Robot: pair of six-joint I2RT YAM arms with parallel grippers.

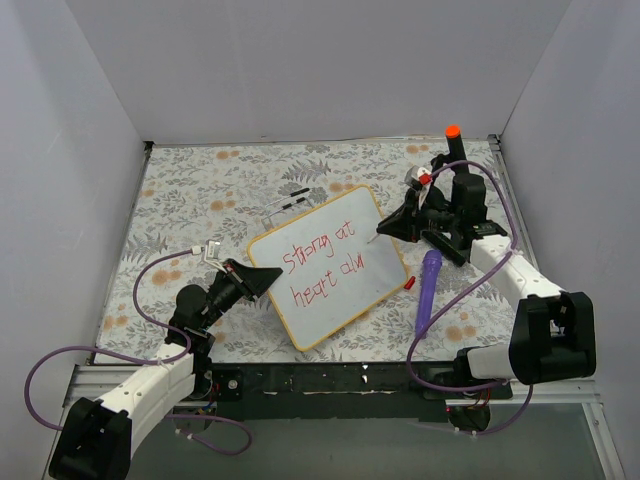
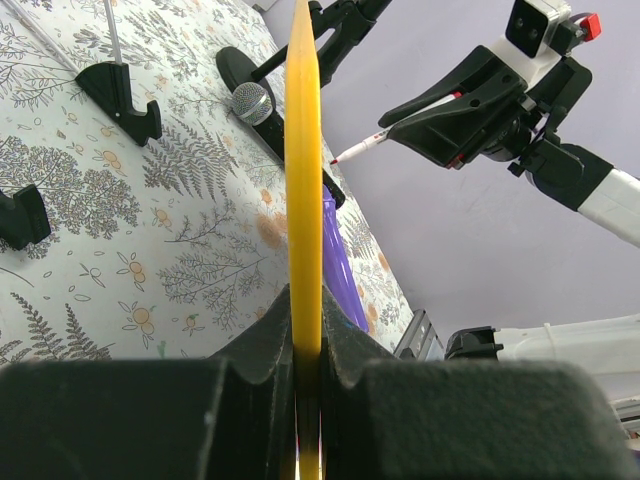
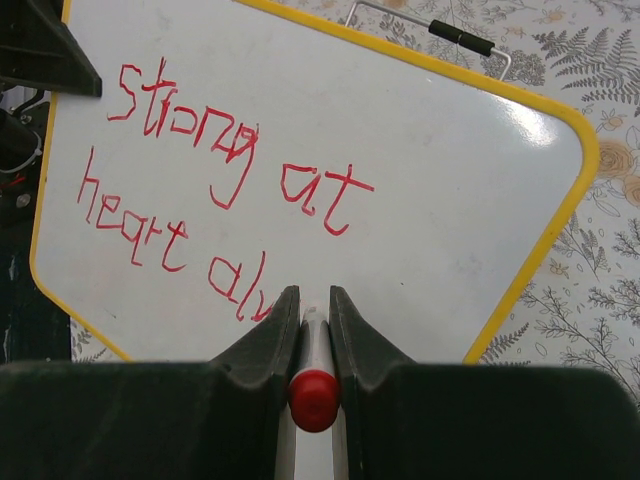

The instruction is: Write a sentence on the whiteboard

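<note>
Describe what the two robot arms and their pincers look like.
Both the left arm and right arm have white shells, bulky black joints and a looping purple cable. The left pincer and right pincer are matte black, with wedge-shaped fingers.

Beside the right hand [image 3: 315, 295] we see the tip of the marker [image 3: 316, 335] and the last letters of the sentence [image 3: 236, 168]. From the left wrist we see the whiteboard [image 2: 303, 150] edge-on, face hidden.
</note>
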